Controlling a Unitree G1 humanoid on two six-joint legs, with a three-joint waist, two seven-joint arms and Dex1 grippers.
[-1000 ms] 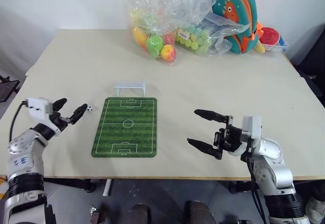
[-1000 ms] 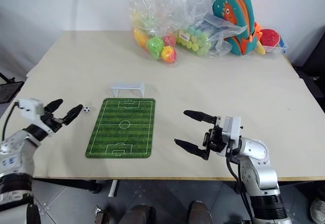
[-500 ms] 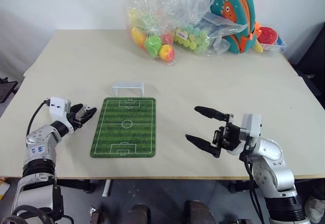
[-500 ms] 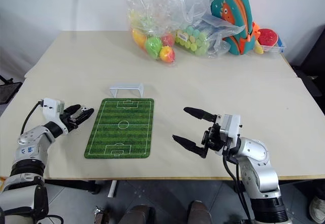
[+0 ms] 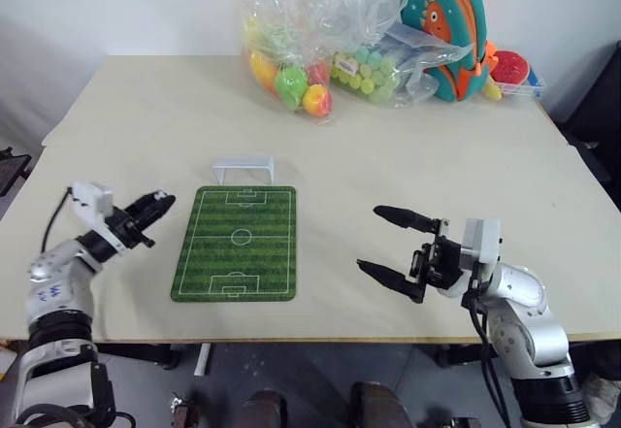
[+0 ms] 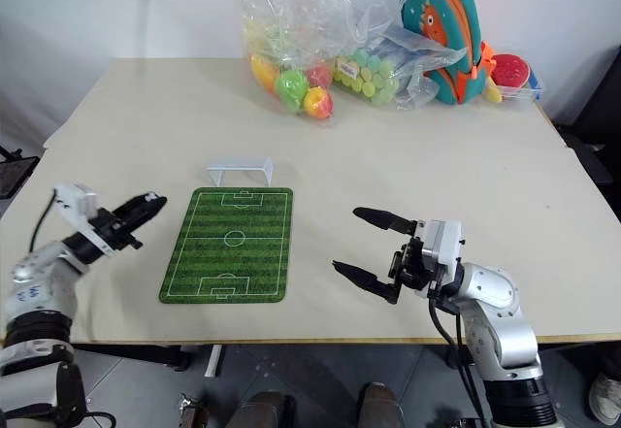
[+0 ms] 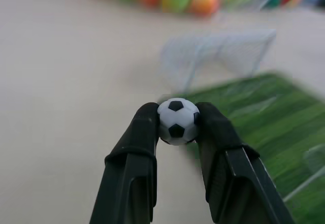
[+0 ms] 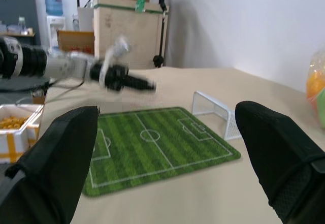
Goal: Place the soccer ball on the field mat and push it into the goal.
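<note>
Held the soccer ball (image 7: pixel 177 121) pinched between the fingertips of the left gripper (image 5: pixel 153 205) at the left of the left eye frame, just beside the left edge of the field mat (image 5: pixel 236 255). Best carried rightward over the mat's centre, lowered until touching the grass, then released gently to prevent rolling. Stood with the goal (image 5: pixel 243 169) just above the mat's top edge. Hovered at lower right, right gripper (image 5: pixel 393 246), fingers spread wide and empty.

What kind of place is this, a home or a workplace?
Probably a workroom or lab, not a home. A plain table stands by a bare white wall, and behind it are stacked cardboard boxes and a water dispenser. Bagged toys look like test props.
</note>
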